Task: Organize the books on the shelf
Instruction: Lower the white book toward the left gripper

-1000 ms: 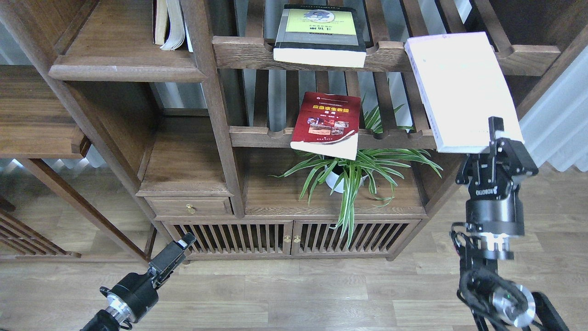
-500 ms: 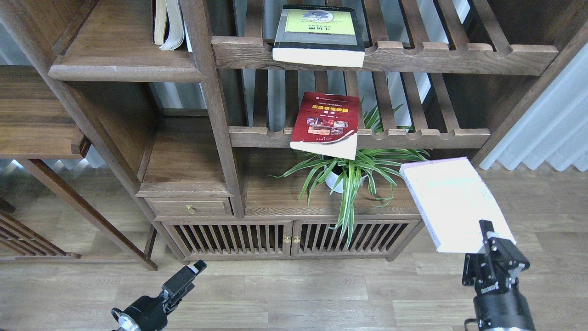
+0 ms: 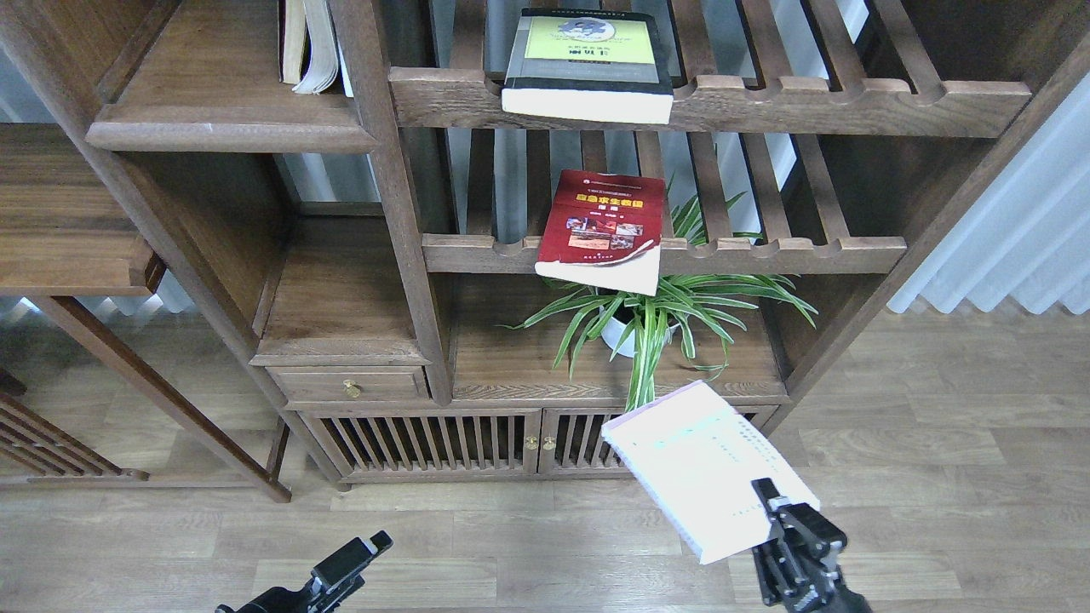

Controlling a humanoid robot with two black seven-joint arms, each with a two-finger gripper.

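Our right gripper (image 3: 771, 511) has its jaws clamped on the near corner of the pale lavender-white book (image 3: 702, 468), which we hold tilted in the air low in front of the cabinet doors (image 3: 536, 441), its far corner overlapping the tips of the spider plant (image 3: 651, 319). Our left gripper (image 3: 362, 553) sits at the bottom edge of the view over the wooden floor (image 3: 937, 426), holding nothing; it shows dark and nearly end-on, so we cannot tell whether its jaws are apart or together. Farther out, the dark red book (image 3: 605, 228) lies flat on the middle slatted shelf (image 3: 766, 254), its near edge hanging over the notched front rail just above the plant. Higher up, the thick yellow-green and black book (image 3: 588, 64) lies flat on the upper slatted shelf (image 3: 851, 102), also jutting past the rail. At the upper left, the solid dark brown shelf (image 3: 230, 128) carries cream-beige books (image 3: 308, 47) standing upright against the post.
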